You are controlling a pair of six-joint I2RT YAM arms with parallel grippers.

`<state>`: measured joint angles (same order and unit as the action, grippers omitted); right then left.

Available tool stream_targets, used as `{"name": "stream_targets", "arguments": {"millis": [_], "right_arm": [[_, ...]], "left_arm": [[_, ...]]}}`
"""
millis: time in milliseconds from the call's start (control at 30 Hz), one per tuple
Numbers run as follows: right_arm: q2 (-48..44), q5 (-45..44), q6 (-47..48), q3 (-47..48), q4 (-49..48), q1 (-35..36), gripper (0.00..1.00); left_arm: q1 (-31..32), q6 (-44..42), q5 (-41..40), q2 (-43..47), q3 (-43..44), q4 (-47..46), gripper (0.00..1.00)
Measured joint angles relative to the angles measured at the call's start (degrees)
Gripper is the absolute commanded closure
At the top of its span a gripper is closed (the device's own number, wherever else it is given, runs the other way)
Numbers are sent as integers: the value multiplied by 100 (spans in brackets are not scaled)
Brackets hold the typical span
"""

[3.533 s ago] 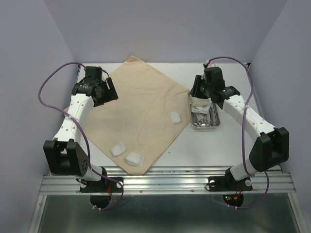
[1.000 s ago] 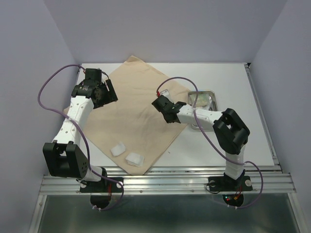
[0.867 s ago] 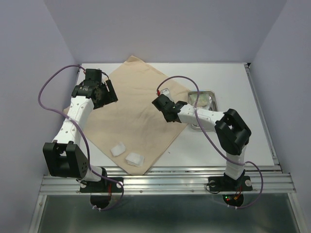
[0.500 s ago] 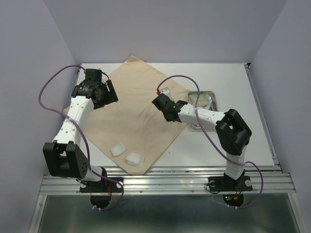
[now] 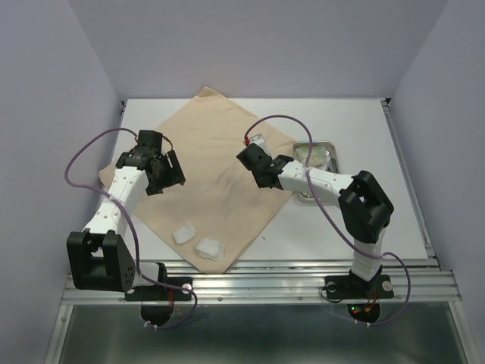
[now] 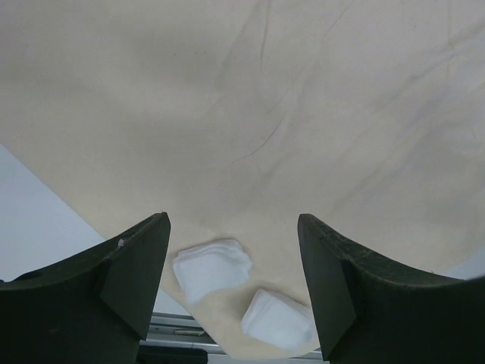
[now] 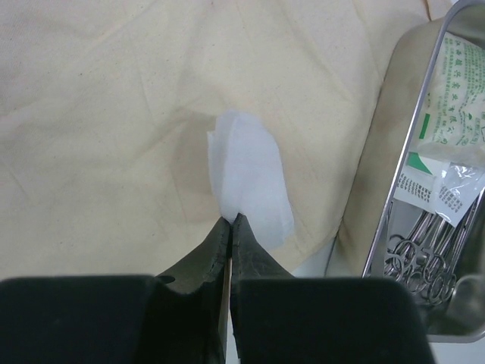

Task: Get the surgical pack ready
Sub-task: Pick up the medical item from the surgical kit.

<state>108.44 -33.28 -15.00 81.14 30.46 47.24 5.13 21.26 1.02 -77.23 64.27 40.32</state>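
Observation:
The beige cloth point(image 5: 216, 174) lies spread as a diamond on the white table. My right gripper point(image 5: 263, 177) hangs over its right part, shut, its tips point(image 7: 231, 220) pinching the edge of a white gauze pad point(image 7: 250, 171). Just right of it sits the steel tray point(image 5: 332, 155), partly hidden by the arm. In the right wrist view the tray point(image 7: 379, 189) holds printed packets point(image 7: 455, 98) and silver scissors and forceps point(image 7: 420, 258). My left gripper point(image 5: 168, 173) hovers open over the cloth's left part. Two more gauze pads point(image 6: 212, 269) point(image 6: 279, 322) lie near the cloth's front corner.
Grey walls close in the table on three sides. A metal rail point(image 5: 258, 284) with both arm bases runs along the near edge. A purple cable point(image 5: 76, 163) loops off the left arm. Bare white table point(image 5: 356, 121) shows behind and to the right of the tray.
Since 3.5 s ago my right arm swung from the tray to the cloth's right part. In the last half second my left gripper moved nearer and rightward over the cloth, still open.

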Motion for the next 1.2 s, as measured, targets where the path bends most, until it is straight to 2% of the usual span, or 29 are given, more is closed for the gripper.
{"name": "stream_targets", "arguments": {"millis": [33, 100, 167, 233, 333, 367, 567, 733, 867, 1033, 1200], "right_arm": [[0, 26, -7, 0, 0, 0, 97], [0, 103, -26, -2, -4, 0, 84], [7, 219, -59, -2, -9, 0, 80], [48, 376, -94, -2, -35, 0, 66], [221, 599, -146, 24, -46, 0, 61], [286, 636, -149, 52, -37, 0, 55], [509, 944, -192, 236, -2, 0, 54], [457, 1169, -221, 385, -4, 0, 45], [232, 1519, -332, 396, -13, 46, 43], [120, 2236, -527, 533, -267, 457, 41], [417, 3254, -595, 702, -675, 1093, 34]], "left_arm": [[0, 37, 2, 81, -129, 57, 21], [-2, 129, 2, 330, -483, 109, 21], [-2, 186, 7, 476, -603, 146, 21], [-2, 243, 2, 557, -621, 149, 21], [-2, 304, 2, 577, -605, 122, 21], [-2, 313, 2, 575, -597, 125, 21], [-2, 328, -70, 573, -319, 173, 20], [-4, 328, -234, 575, 28, 348, 20], [-37, 326, -428, 575, 463, 568, 20], [-127, 328, -658, 575, 1038, 828, 20], [-238, 337, -839, 584, 1635, 1126, 20]]}}
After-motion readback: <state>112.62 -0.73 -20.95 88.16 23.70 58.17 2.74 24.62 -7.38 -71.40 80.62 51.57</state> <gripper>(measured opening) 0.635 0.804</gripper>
